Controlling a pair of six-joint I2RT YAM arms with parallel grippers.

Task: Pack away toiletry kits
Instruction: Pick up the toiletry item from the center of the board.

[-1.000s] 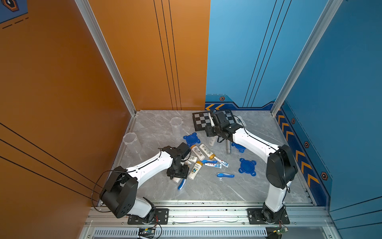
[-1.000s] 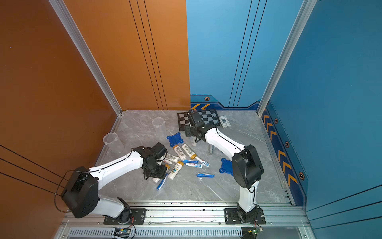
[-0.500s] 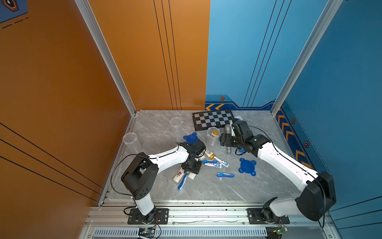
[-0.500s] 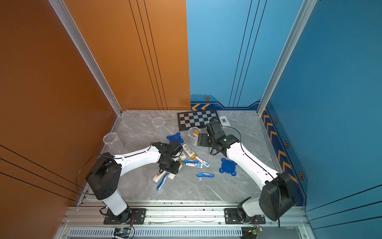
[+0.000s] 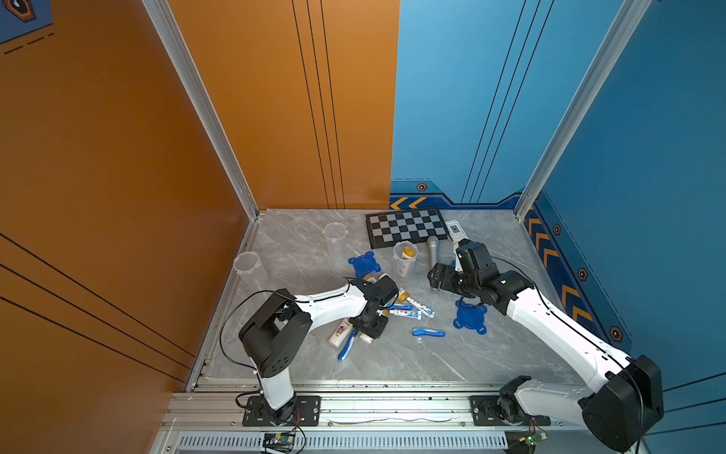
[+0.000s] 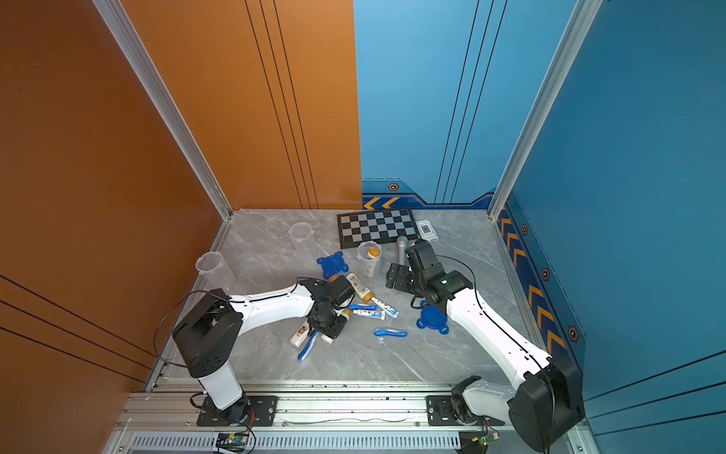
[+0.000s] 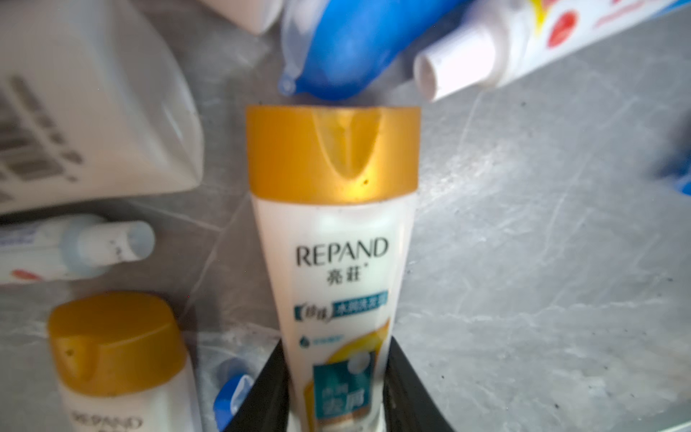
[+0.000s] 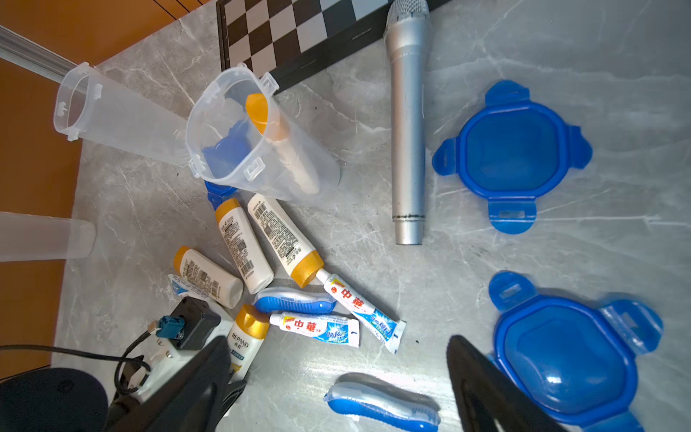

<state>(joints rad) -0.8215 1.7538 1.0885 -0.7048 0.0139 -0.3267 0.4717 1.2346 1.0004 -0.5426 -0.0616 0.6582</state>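
The left end effector (image 7: 335, 349) is gripping the REPAND bottle (image 7: 336, 258). Its fingers (image 7: 261, 396) are flanking the lower body and, as far as the blur allows, seem to be pressing both sides. The bottle is lying flat on the counter (image 5: 393, 361), just on the robot's side of the loaded cup (image 5: 400, 270), among other bottles (image 8: 241, 243), toothpaste tubes (image 8: 318, 329) and a toothbrush (image 8: 295, 301). That cup is standing upright with one yellow-capped bottle (image 8: 261, 112) inside. The right end effector (image 8: 336, 340) is hanging spread wide and empty, near the cup's right. A pick looks underway. Next, the bottle needs lifting clear of its neighbours, tipping upright and lowering through the cup's rim.
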